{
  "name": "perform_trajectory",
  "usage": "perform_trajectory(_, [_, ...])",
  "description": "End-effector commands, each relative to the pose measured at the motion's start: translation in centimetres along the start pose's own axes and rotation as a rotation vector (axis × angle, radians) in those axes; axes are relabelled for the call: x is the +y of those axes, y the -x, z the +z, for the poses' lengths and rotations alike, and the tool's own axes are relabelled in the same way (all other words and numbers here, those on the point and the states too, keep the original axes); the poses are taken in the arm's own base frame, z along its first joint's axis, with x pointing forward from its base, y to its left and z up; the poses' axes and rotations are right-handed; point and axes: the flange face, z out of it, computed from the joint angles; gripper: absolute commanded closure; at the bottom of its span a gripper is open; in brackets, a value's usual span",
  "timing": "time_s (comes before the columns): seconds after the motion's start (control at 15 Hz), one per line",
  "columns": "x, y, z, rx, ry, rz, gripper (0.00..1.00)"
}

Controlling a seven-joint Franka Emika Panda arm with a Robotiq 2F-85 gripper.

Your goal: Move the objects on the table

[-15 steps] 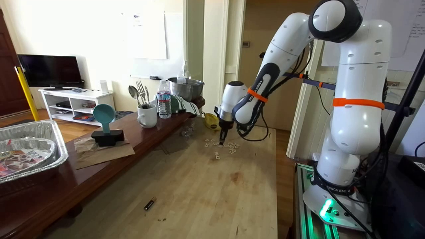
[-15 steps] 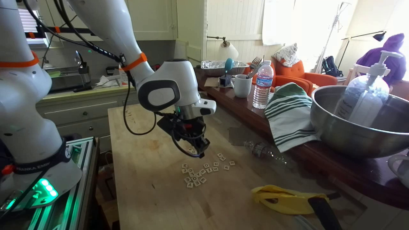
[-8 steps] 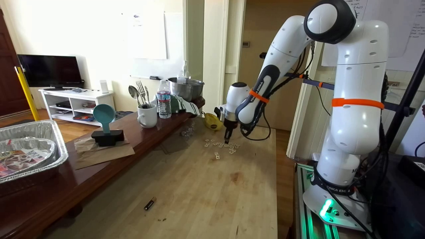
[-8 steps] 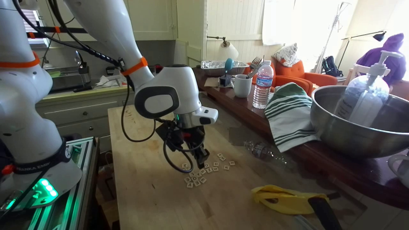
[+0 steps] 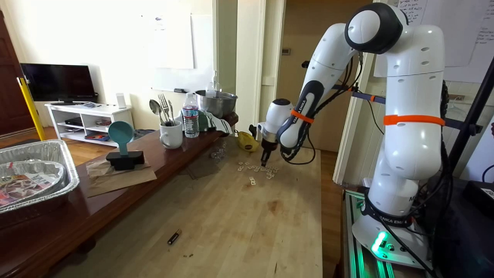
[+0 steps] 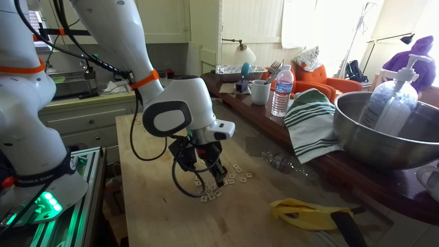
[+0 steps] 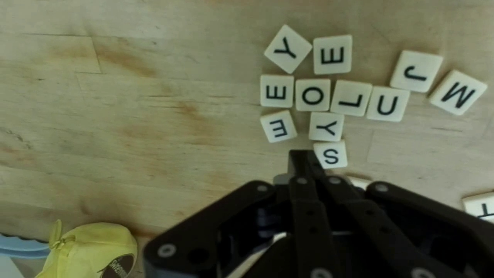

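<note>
Table (image 5: pixel 231 216) runs alongside a dark wooden ledge (image 5: pixel 90 210); letter tiles (image 7: pixel 313 95) lie scattered across it. Gripper (image 7: pixel 307 164) over them, fingers together; tips partly cover the S tile (image 7: pixel 332 156), contact cannot be told. Yellow pouch (image 6: pixel 303 215), clear bottle (image 6: pixel 282 162), battery (image 5: pixel 174 236) lie apart.

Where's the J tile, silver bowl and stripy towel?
J tile (image 7: pixel 416 72), in the wrist view: lettered face.
Silver bowl (image 6: pixel 380 148), in an exterior view: outer wall.
Stripy towel (image 6: pixel 310 127), in an exterior view: white middle.

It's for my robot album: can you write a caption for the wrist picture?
Closed black fingers near letter tiles on a wooden table, a yellow pouch in the corner.
</note>
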Motion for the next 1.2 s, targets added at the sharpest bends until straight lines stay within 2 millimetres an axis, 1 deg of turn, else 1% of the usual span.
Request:
perform_trajectory(0.0, [-0.2,-0.1,0.9,0.027,0.013,0.012,1.0])
perform_trajectory(0.27, [-0.8,-0.1,1.2,0.028,0.006,0.002,1.0])
perform_trajectory(0.6, [-1.5,-0.3,0.9,0.029,-0.004,-0.011,1.0])
perform_trajectory(1.13, [-2.6,-0.3,1.2,0.017,-0.018,-0.037,1.0])
